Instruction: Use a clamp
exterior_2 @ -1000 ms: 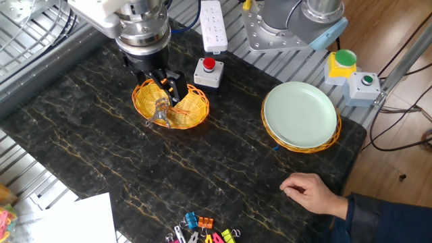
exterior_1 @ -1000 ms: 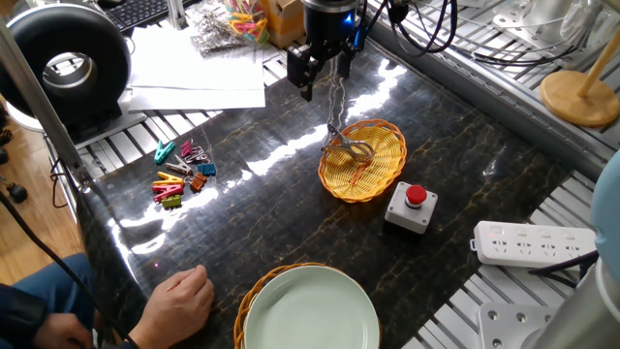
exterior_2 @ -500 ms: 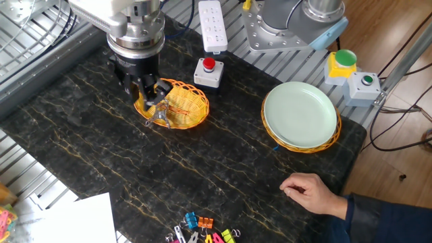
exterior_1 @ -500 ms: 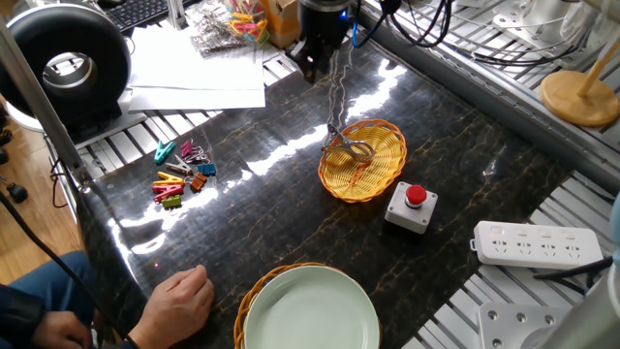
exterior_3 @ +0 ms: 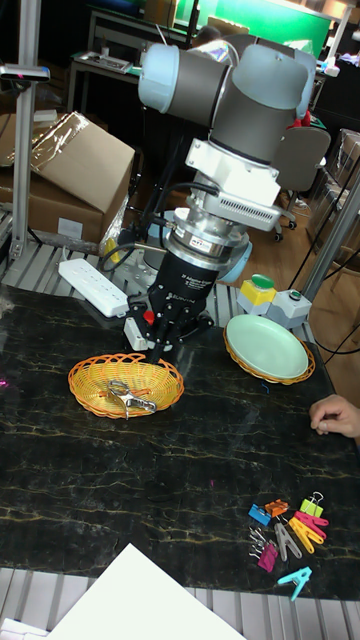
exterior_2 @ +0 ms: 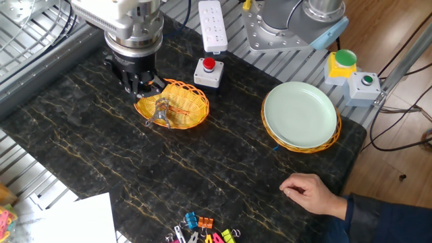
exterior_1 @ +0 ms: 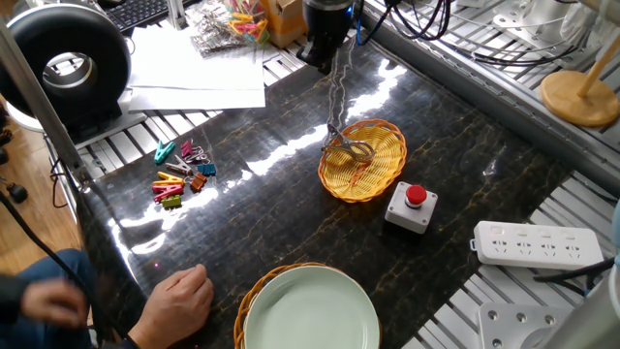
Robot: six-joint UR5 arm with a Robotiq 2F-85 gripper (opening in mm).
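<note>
One small silvery wire-armed clamp (exterior_2: pixel 160 112) lies inside yellow wicker basket (exterior_2: pixel 191 115), frame centre-left, contained for access. End effector (exterior_2: pixel 137 82) beside basket, empty; opening indeterminate.

Dark marble table (exterior_2: pixel 202 169): basket (exterior_2: pixel 182 108), plate (exterior_2: pixel 300 115), pegs (exterior_2: pixel 202 229) (heaped).

Tool (exterior_1: pixel 325 53) cut off by top edge, its finger gap unreadable, person's hand (exterior_1: pixel 179 301) blurred at sleeve

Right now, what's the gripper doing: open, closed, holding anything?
Gripper: empty, raised beside the yellow basket; open or shut cannot be told. The clamp lies in the basket.
</note>
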